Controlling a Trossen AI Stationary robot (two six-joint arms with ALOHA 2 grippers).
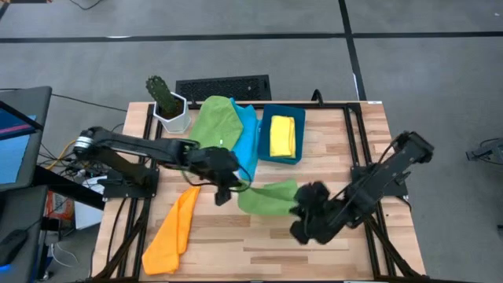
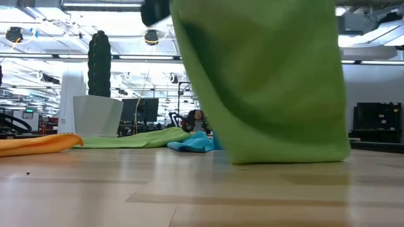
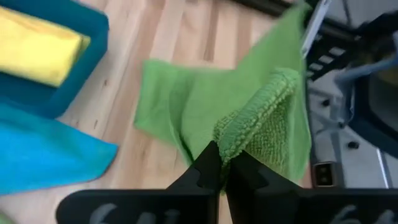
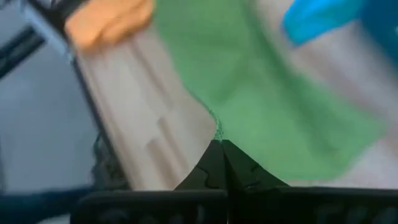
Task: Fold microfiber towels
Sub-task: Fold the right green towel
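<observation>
Hands, left point(image 1: 227, 187) and right point(image 1: 302, 211), pinch opposite edges of green towel point(image 1: 267, 196), bare table point(image 1: 259, 251) alongside.

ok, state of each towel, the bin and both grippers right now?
held green towel: lifted between both grippers, lower edge at the table
left gripper: shut on its edge
right gripper: shut on its other edge
second green towel: lying loose
light blue towel: loose, crumpled
orange towel: lying loose
yellow towel: folded, in blue bin

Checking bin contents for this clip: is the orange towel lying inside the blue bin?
No. The orange towel lies on the table, while the blue bin holds a yellow towel.
</observation>
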